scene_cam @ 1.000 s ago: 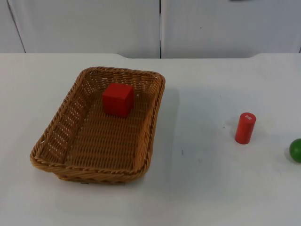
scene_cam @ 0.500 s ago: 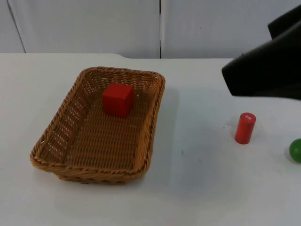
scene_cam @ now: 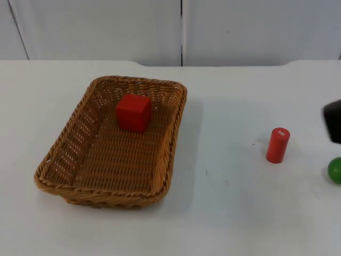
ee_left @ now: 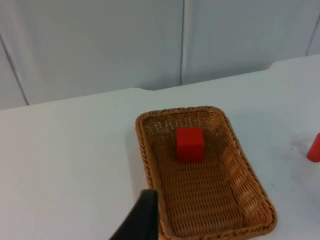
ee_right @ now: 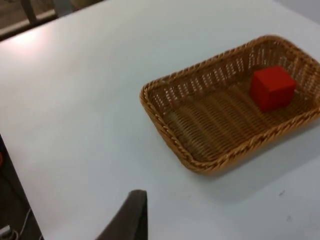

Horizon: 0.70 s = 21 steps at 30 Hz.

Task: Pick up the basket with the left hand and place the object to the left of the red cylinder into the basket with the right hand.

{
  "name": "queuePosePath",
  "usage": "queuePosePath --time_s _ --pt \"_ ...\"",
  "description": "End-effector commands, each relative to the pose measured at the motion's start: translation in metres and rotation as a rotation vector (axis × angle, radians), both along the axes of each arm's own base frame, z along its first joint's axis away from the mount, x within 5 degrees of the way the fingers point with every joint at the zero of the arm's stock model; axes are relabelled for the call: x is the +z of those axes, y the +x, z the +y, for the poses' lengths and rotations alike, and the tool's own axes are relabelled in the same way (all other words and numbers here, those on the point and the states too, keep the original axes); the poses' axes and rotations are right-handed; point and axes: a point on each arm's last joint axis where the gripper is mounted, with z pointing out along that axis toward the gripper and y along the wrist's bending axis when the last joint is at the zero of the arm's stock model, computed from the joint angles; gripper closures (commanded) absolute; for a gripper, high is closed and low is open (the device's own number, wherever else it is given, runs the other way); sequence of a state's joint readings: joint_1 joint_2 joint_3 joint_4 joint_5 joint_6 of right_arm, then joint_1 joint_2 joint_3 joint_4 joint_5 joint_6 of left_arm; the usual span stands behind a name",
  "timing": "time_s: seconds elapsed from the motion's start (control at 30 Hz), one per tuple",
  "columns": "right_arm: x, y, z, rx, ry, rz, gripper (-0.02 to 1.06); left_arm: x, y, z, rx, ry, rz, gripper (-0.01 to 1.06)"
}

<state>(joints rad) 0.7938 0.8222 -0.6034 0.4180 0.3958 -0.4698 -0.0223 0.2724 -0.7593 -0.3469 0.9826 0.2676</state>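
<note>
Red cube (scene_cam: 134, 112) in basket (scene_cam: 64, 160), right end effector (scene_cam: 333, 120) well apart.

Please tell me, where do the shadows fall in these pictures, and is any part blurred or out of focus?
Top view: the basket throws a soft shadow to its right on the table, and the red cylinder a faint one. A dark blurred shape sits at the right edge. Left wrist view: the near black fingertip is out of focus. Right wrist view: the fingertip is blurred too, while the red cube is fairly clear.
</note>
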Motion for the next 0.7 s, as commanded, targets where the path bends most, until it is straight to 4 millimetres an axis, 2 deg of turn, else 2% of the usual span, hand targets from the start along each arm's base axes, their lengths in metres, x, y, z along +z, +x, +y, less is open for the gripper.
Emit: queuePosePath --time_s 0.0,0.27,0.3,0.57,0.67 --pt "0.001 -0.008 -0.008 0.004 0.018 -0.019 0.00 -0.003 -0.009 0.002 0.019 -0.008 -0.012 0.09" --pt "0.001 -0.030 -0.024 0.069 -0.016 0.000 0.00 -0.015 -0.033 0.008 0.096 -0.038 -0.063 0.09" --pt "0.001 -0.030 -0.024 0.069 -0.016 0.000 0.00 -0.015 -0.033 0.008 0.096 -0.038 -0.063 0.09" --pt "0.005 -0.043 -0.034 0.097 -0.009 -0.018 0.00 -0.056 -0.031 0.022 0.250 -0.017 -0.005 0.09" --pt "0.008 -0.048 -0.039 0.104 0.003 -0.031 0.00 -0.064 -0.028 0.022 0.255 -0.006 0.026 0.09"
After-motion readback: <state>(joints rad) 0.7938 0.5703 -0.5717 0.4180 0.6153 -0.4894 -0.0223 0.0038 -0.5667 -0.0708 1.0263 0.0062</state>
